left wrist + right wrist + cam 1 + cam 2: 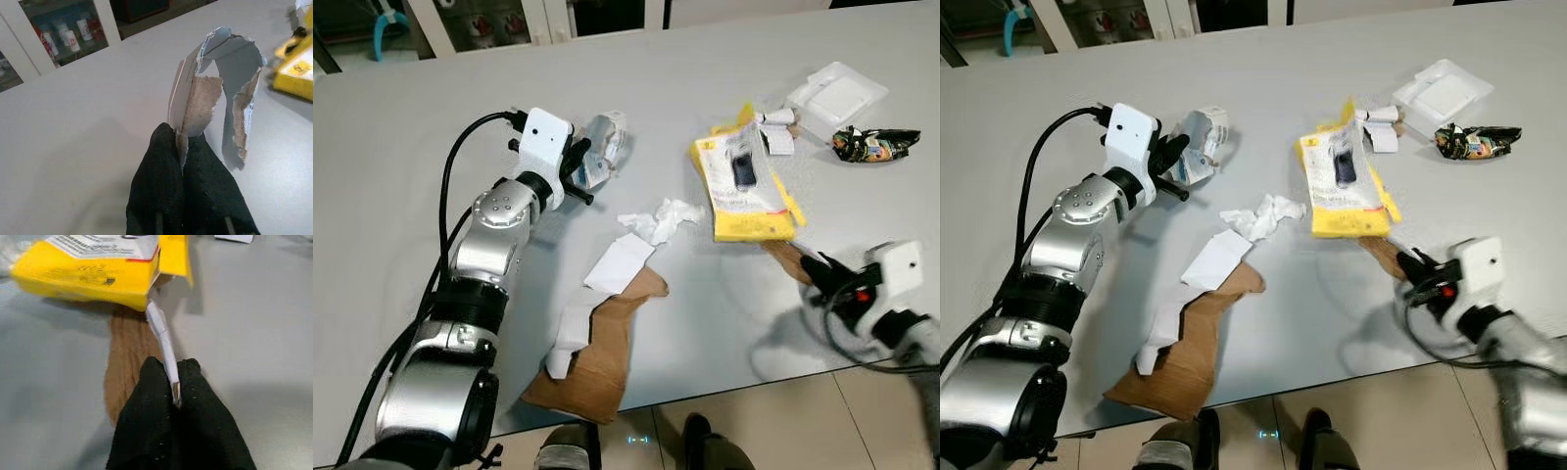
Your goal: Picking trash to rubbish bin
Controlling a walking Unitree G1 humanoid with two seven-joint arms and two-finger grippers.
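Note:
My left gripper [581,177] is over the grey table's far left part, shut on a torn piece of grey-white cardboard [215,68] that curls up from its fingertips [168,142]. Near the front right edge, my right gripper [173,379] is shut on a thin white strip [161,335]. The strip runs to the corner of a yellow package [744,186], which lies tilted on the table. A scrap of brown paper [129,352] lies under the strip and the package's edge.
A crumpled white tissue [661,217], a white sheet [617,264] and a long brown paper piece [597,352] lie mid-table toward the front edge [754,377]. At the far right are a white foam tray [837,96], a dark crumpled wrapper [871,144] and a small white scrap [777,140].

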